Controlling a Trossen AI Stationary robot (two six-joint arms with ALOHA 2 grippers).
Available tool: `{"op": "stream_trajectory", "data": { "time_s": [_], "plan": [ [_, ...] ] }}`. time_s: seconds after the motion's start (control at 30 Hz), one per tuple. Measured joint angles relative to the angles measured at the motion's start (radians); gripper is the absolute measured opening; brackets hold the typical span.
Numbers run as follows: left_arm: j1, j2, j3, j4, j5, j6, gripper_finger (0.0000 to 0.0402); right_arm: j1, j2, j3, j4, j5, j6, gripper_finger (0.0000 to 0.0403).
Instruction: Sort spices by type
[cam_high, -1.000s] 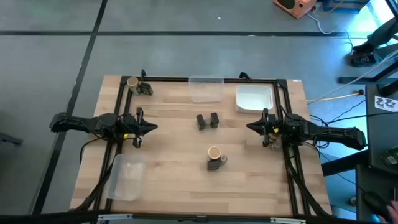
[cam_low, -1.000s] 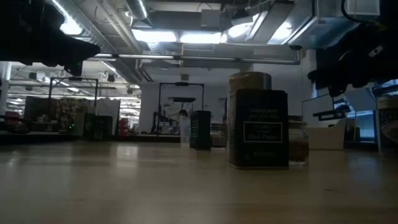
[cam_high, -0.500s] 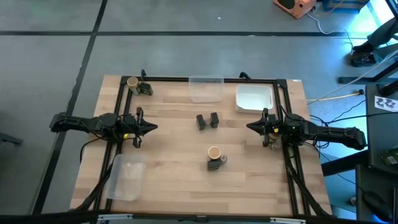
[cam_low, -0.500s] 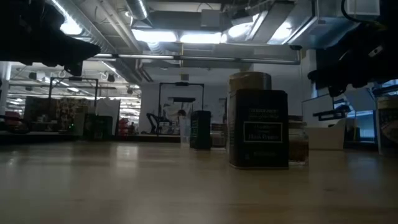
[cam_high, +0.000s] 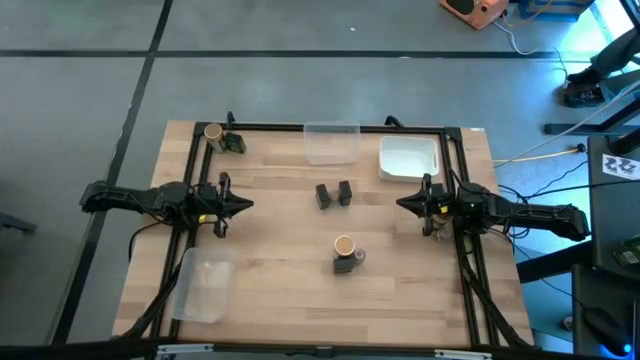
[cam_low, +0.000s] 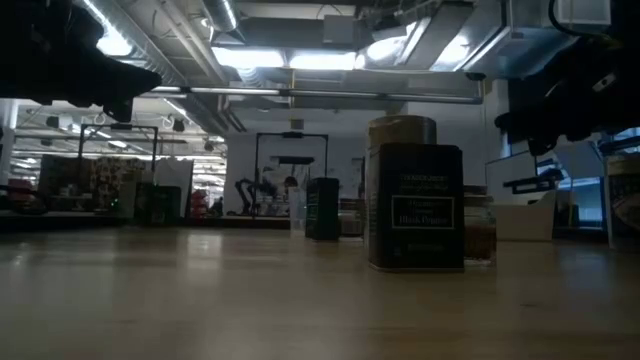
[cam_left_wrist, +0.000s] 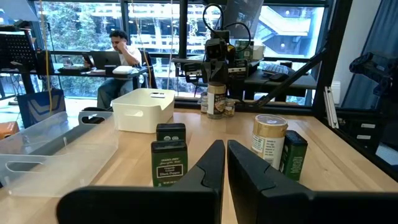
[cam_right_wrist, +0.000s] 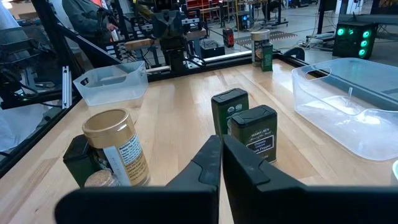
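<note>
Two dark boxy jars (cam_high: 322, 195) (cam_high: 345, 192) stand upright at the table's middle. Nearer the near edge, a tan-topped round jar (cam_high: 343, 246), a dark boxy jar (cam_high: 345, 264) and a tiny brown-topped jar (cam_high: 359, 256) stand bunched together. Another tan-topped jar (cam_high: 212, 133) and a dark jar (cam_high: 233, 144) sit at the far-left corner. A few small jars (cam_left_wrist: 214, 99) stand under the right arm. My left gripper (cam_high: 248, 205) hovers at the left, shut, pointing at the middle. My right gripper (cam_high: 400, 204) hovers at the right, shut, facing it.
A clear plastic tray (cam_high: 331, 142) lies at the far edge, with a white rectangular tray (cam_high: 408, 158) to its right. Another clear tray (cam_high: 205, 285) lies at the near-left. A black frame (cam_high: 300, 127) borders the table. A person sits in the room beyond (cam_left_wrist: 118, 50).
</note>
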Motion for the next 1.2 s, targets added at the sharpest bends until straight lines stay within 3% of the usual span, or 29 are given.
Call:
{"op": "stream_trajectory", "data": {
  "time_s": [0.87,1.03,1.2],
  "plan": [
    [0.0,0.0,0.0,0.0,0.0,0.0,0.0011,0.0,0.0,0.0,0.001,0.0,0.0,0.0017],
    [0.0,0.0,0.0,0.001,-0.011,0.054,0.0011,0.0,0.0,0.0,0.029,0.093,-0.004,0.0017],
    [0.0,0.0,0.0,0.011,-0.013,0.008,0.0011,0.0,0.0,0.0,0.03,0.156,-0.007,0.0017]
  ]
}}
